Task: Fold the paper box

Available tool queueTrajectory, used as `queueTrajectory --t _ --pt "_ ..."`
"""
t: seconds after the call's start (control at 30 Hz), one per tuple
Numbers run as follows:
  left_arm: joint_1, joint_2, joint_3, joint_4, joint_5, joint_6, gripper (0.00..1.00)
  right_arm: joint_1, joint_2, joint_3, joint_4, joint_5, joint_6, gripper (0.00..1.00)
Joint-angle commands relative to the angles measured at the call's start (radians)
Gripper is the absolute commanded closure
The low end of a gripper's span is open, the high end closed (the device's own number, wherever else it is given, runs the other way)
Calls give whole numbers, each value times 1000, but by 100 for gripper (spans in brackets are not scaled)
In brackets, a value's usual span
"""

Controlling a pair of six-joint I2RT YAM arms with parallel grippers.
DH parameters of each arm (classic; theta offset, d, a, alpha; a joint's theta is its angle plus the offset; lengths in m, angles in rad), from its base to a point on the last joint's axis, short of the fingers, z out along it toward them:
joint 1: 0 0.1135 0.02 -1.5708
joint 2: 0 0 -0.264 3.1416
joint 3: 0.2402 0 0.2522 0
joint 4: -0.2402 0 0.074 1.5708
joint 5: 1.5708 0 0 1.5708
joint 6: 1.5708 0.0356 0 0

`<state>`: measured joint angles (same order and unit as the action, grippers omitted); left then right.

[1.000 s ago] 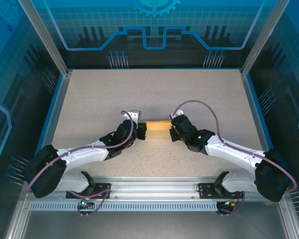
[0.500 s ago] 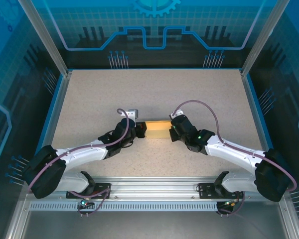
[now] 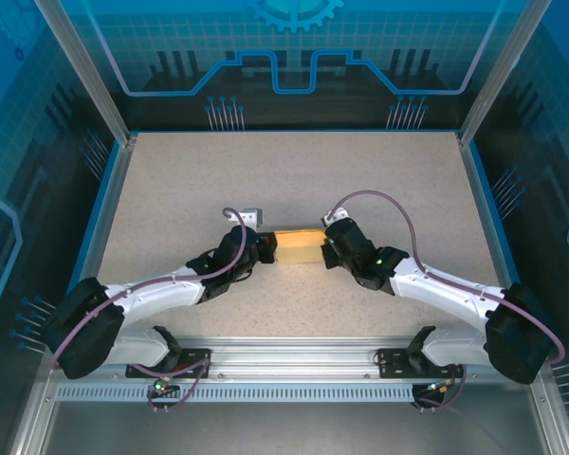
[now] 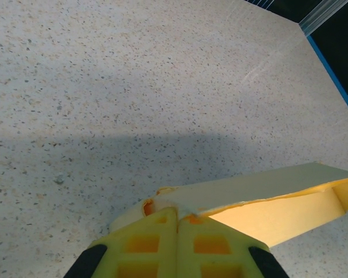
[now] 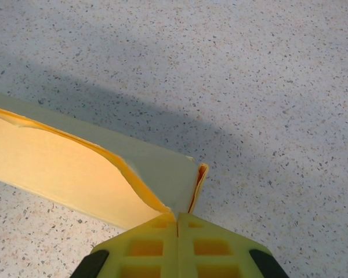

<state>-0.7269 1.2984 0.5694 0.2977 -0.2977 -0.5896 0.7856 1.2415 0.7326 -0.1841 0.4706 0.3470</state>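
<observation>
**Pinched at both ends**

The paper box [image 3: 299, 245] spans the gap between the two claws at mid-desk [image 3: 294, 171]. The left claw [image 3: 266, 249] is clamped together on its left end, and the right claw [image 3: 326, 248] on its right end (the cardboard layers gape slightly there).

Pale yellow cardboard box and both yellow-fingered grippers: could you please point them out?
paper box [image 3: 299, 245], top external, upper face
left gripper [image 4: 177, 217], left wrist, fingertip seam
right gripper [image 5: 177, 219], right wrist, fingertip seam

one paper box [image 3: 299, 245], two claws, left claw [image 4: 177, 223], right claw [image 5: 177, 223]
</observation>
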Motion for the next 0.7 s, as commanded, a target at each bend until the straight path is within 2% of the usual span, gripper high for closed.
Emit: queueTrajectory --t 0.0,0.47,0.67 --pt "4 -6 -36 -91 -64 50 100 -8 4 -20 -13 28 -11 100" --pt "-59 70 -48 -4 -78 136 100 -10 0 -81 28 11 -8 100" --pt "-66 59 -48 19 -70 186 96 -3 -24 -93 41 5 -13 100"
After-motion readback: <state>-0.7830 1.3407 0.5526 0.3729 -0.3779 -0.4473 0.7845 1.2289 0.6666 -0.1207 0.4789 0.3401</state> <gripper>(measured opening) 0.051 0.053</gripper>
